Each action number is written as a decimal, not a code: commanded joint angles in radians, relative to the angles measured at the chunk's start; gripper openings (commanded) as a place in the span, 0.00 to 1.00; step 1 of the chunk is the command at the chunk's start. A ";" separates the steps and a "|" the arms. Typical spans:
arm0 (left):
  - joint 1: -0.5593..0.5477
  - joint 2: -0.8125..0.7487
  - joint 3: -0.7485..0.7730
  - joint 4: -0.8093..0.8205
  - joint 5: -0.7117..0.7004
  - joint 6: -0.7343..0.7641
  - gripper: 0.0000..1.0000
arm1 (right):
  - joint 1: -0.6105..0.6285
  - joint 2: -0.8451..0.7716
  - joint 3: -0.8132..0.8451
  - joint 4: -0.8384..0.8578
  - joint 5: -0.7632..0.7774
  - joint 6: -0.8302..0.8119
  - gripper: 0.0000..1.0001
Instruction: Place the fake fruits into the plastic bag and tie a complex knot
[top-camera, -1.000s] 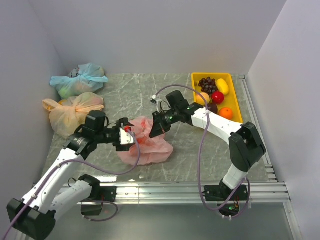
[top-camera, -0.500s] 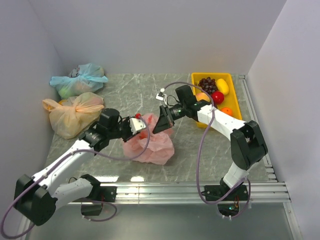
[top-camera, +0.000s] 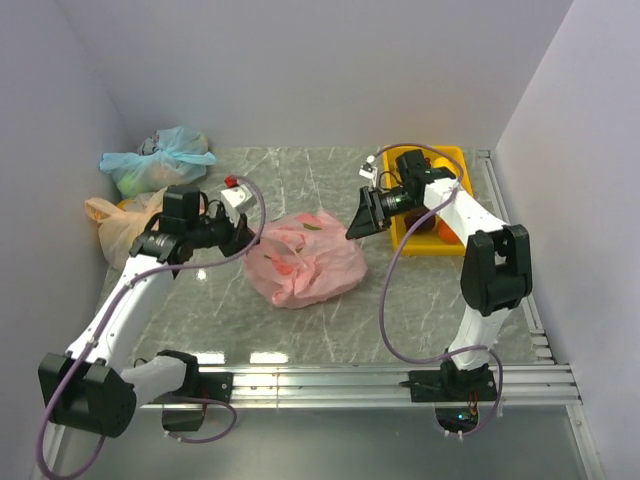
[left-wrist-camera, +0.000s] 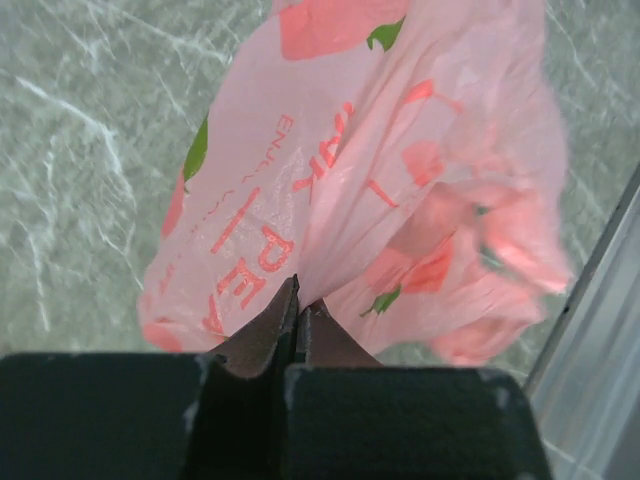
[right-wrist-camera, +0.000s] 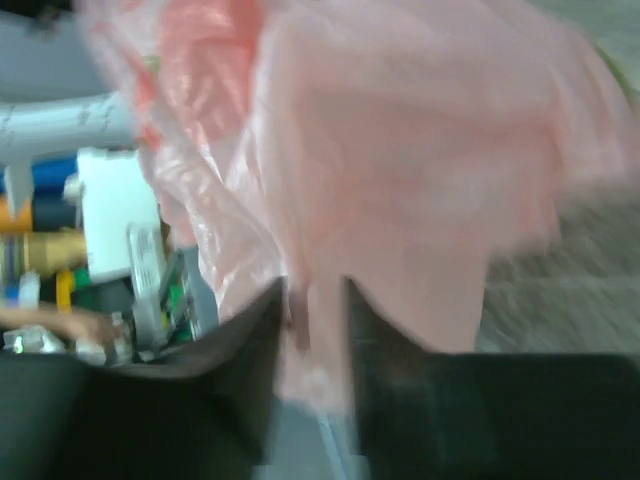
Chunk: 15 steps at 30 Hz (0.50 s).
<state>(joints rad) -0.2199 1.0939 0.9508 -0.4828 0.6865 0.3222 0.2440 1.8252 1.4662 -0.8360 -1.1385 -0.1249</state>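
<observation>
The grey-green marble-patterned table (top-camera: 300, 180) carries everything. Near its middle lies the thin, crinkly, translucent salmon-pink plastic bag (top-camera: 305, 262), a puffed, creased heap printed with red lettering and small green leaf shapes. Whether it contains anything cannot be told.

At the far right stands the shallow rectangular yellow plastic tray (top-camera: 452, 152), mostly covered by the right arm. Of the fake fruits in it, a smooth orange ball (top-camera: 447, 231), a dark purple fruit and part of a yellow one show.

At the far left sit two knotted, lumpy film bags: the blue-green tied bag (top-camera: 160, 160) near the back wall and the pale peach-orange tied bag (top-camera: 110, 215) just in front of it, partly behind the left arm.

The left gripper (top-camera: 250, 236) is at the pink bag's left edge. Its wrist view shows the dark fingers pressed together (left-wrist-camera: 298, 295), pinching a gathered fold of the bag (left-wrist-camera: 400, 150).

The right gripper (top-camera: 352, 232) hangs by the bag's upper right. In its blurred wrist view the jaws stand narrowly apart (right-wrist-camera: 312, 290), with pink film (right-wrist-camera: 420, 170) running into the gap.
</observation>
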 joint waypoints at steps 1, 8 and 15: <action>0.005 0.070 0.086 -0.062 0.041 -0.130 0.00 | -0.006 -0.098 0.058 0.070 0.251 0.068 0.61; -0.018 0.280 0.267 -0.141 -0.070 -0.405 0.01 | 0.084 -0.311 0.077 0.139 0.654 0.041 0.95; -0.013 0.337 0.298 -0.128 -0.025 -0.661 0.00 | 0.444 -0.497 -0.137 0.248 0.968 0.079 0.98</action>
<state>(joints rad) -0.2329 1.4342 1.2068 -0.6125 0.6350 -0.1726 0.5964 1.3613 1.4242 -0.6373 -0.3687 -0.0692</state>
